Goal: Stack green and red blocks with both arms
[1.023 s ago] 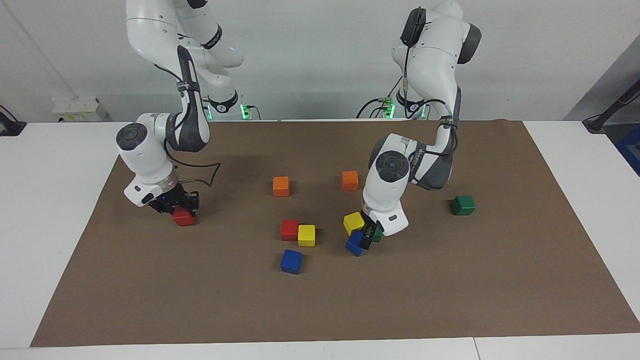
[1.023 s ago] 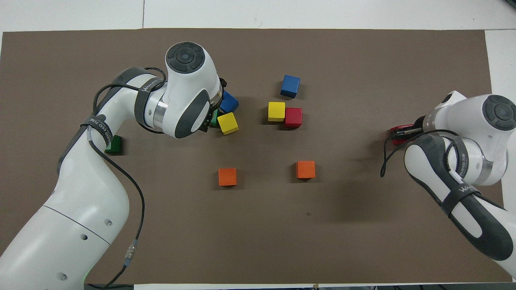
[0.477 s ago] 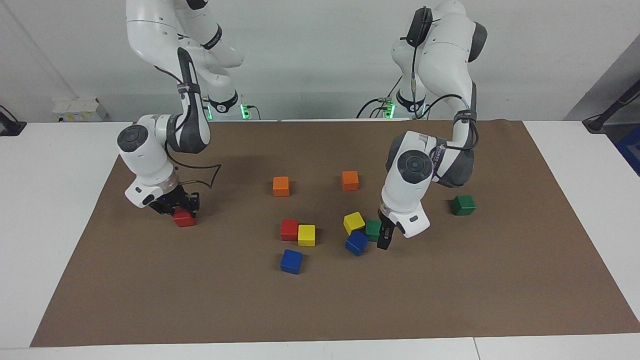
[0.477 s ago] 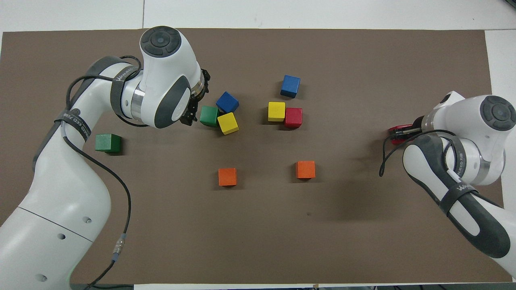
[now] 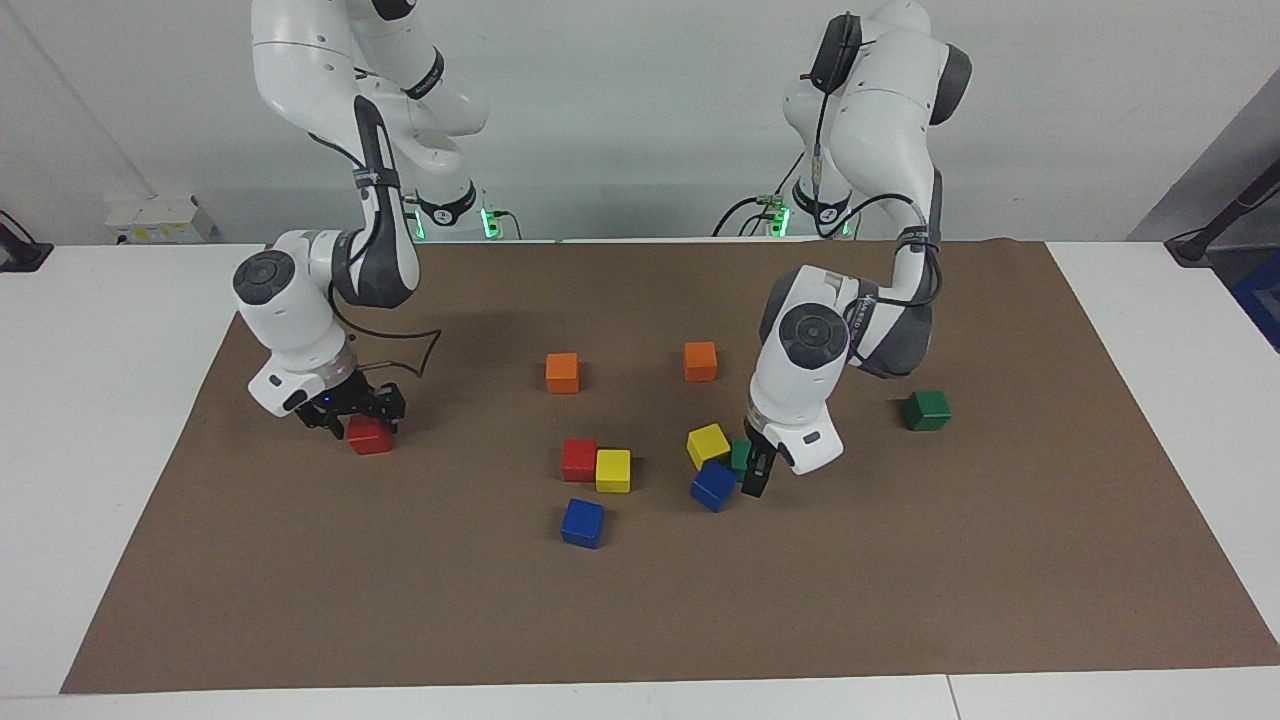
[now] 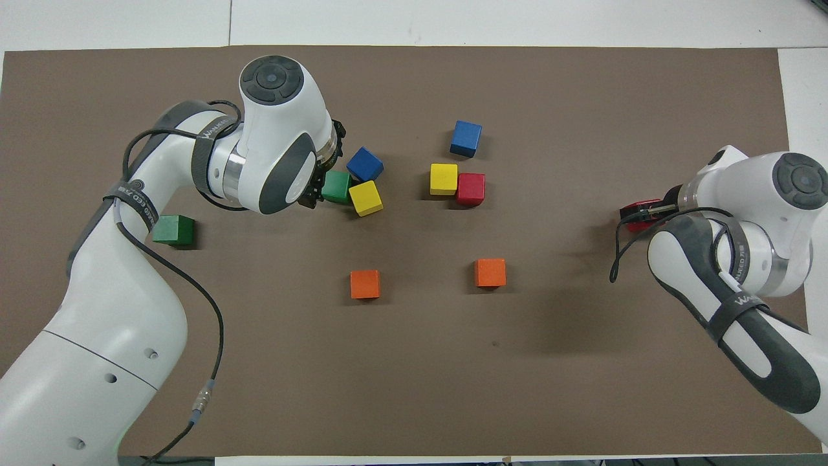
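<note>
A green block (image 5: 741,455) (image 6: 336,186) lies on the mat, touching a blue cube (image 5: 714,485) and a yellow cube (image 5: 708,445). My left gripper (image 5: 752,480) (image 6: 318,189) is a little above the mat right beside this block, open, one finger overlapping its edge. A second green block (image 5: 927,410) (image 6: 173,230) lies alone toward the left arm's end. My right gripper (image 5: 366,425) (image 6: 647,210) stands open around a red block (image 5: 370,436) (image 6: 637,213) resting on the mat. Another red block (image 5: 579,459) (image 6: 471,188) touches a yellow cube (image 5: 613,470).
Two orange cubes (image 5: 562,372) (image 5: 700,361) lie nearer to the robots than the middle cluster. A lone blue cube (image 5: 582,522) is farther out. The brown mat (image 5: 1000,560) covers most of the white table.
My left gripper pulled off the green block toward its own end, then came partway back beside it. The right gripper's fingers have spread apart around the red block.
</note>
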Robot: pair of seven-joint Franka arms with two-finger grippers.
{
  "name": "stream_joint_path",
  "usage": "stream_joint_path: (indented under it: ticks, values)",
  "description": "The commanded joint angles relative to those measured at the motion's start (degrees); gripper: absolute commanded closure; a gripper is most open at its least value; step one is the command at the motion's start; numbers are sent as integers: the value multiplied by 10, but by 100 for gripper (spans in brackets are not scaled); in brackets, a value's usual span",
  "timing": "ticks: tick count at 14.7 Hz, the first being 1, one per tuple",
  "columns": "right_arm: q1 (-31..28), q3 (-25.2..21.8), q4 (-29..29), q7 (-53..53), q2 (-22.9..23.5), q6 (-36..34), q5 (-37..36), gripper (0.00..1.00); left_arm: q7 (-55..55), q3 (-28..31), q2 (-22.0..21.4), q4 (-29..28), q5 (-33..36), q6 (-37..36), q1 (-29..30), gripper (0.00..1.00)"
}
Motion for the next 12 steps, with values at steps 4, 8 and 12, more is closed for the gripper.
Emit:
stream_joint_path:
  ticks: [4, 8, 12]
  values:
    - [-7, 8, 78, -15, -32, -134, 7, 0, -4, 3, -31, -73, 4, 46, -4, 0]
    - [8, 14, 128, 33, -43, -187, 7, 0, -4, 3, -38, -90, 4, 54, -4, 0]
    - [98, 14, 225, 126, -16, -250, -5, 0, -7, 3, -39, -94, 4, 56, -5, 25]
